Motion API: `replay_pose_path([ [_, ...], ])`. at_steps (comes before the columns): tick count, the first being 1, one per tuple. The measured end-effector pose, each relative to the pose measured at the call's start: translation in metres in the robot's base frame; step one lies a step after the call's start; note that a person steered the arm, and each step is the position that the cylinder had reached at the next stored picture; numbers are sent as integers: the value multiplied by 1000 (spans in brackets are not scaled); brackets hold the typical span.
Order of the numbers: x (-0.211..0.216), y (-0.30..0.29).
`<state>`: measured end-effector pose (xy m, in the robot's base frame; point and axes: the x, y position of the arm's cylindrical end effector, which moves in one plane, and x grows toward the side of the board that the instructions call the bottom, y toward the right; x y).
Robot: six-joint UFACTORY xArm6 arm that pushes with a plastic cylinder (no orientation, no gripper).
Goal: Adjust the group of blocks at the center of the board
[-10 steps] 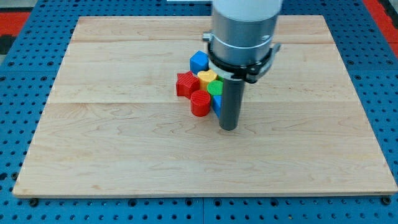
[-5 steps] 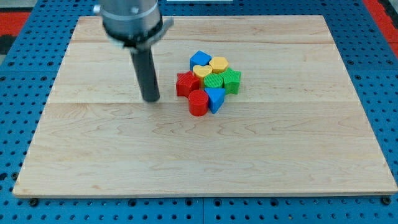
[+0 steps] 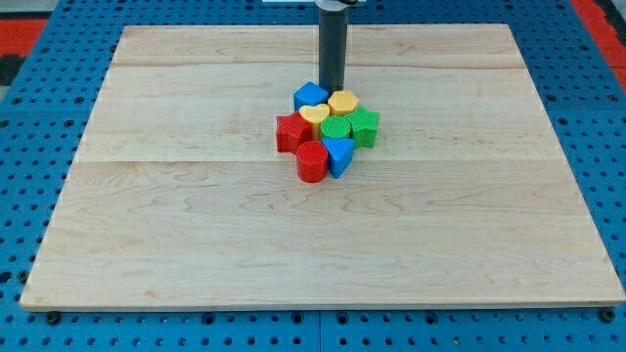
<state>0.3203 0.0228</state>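
Observation:
A tight cluster of blocks sits near the board's centre. It holds a blue block [image 3: 310, 96], a yellow block [image 3: 343, 102], a yellow heart [image 3: 315, 115], a green cylinder [image 3: 335, 129], a green star [image 3: 365, 125], a red star [image 3: 291, 132], a red cylinder [image 3: 312, 160] and a second blue block [image 3: 339, 154]. My tip [image 3: 332, 89] stands just above the cluster in the view, between the upper blue block and the yellow block, touching or nearly touching them.
The wooden board [image 3: 196, 215] lies on a blue pegboard surface [image 3: 20, 196]. Red areas show at the view's top corners [image 3: 24, 29].
My tip moved from the cluster's right side, round to its left, and now stands at its top edge. The blocks stay packed together; the upper blue block has shifted slightly.

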Motion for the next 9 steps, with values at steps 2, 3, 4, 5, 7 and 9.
replay_pose_path([
  [2, -5, -36],
  [3, 16, -36],
  [4, 17, -45],
  [5, 12, -48],
  [7, 40, -35],
  [9, 10, -62],
])
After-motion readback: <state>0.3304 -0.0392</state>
